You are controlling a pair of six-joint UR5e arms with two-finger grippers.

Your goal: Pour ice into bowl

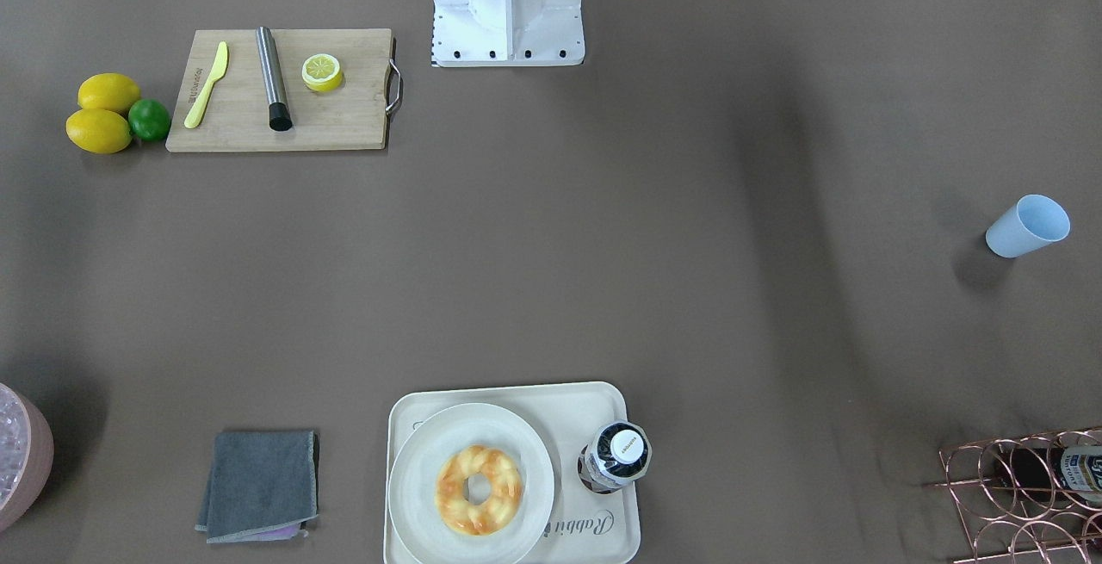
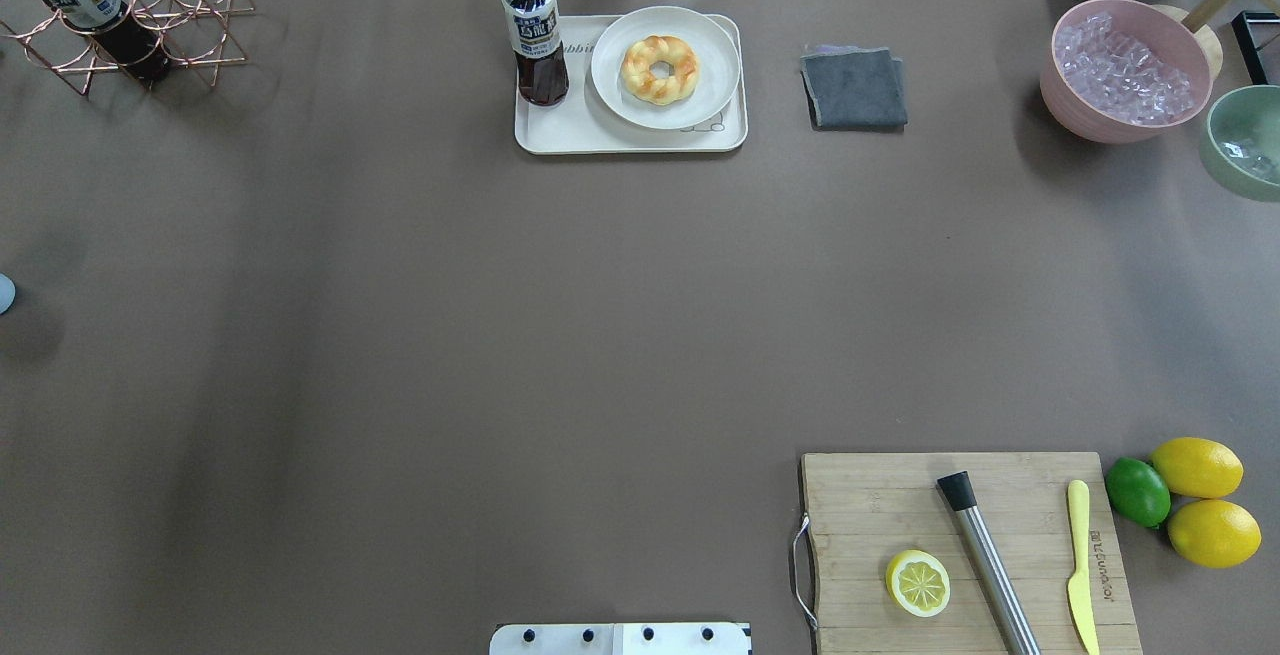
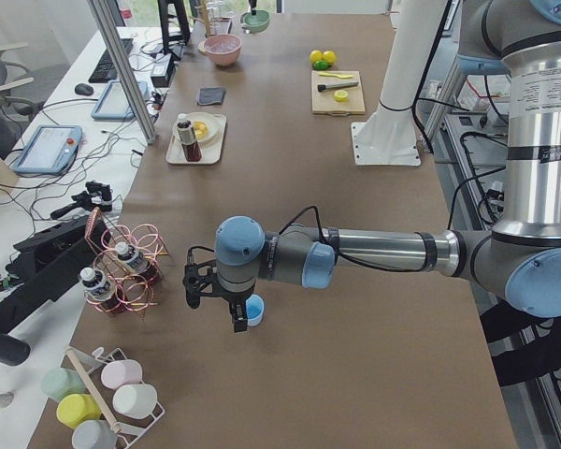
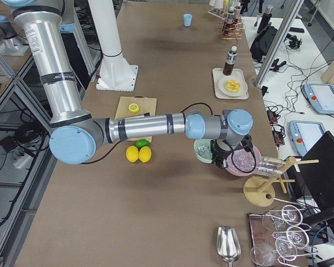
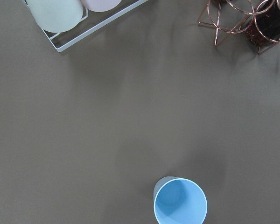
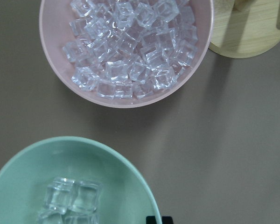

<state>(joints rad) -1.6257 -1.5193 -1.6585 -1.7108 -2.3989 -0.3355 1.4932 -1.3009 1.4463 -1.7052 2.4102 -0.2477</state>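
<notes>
Your right gripper holds the round mint-green bowl by its rim, small clear ice cubes inside; left gripper well apart. Left jaws open, right jaws closed on the rim.

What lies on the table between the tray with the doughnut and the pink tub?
A folded grey cloth, apart from both the tray and the pink tub; the overhead view shows it.

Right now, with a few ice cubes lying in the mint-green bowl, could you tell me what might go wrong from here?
1. The right tool holds the mint-green bowl by its rim, close to the pink tub; pulling away could knock the tub's rim and spill the ice.
2. The left tool hovers close to the light blue cup and might tip it.
</notes>
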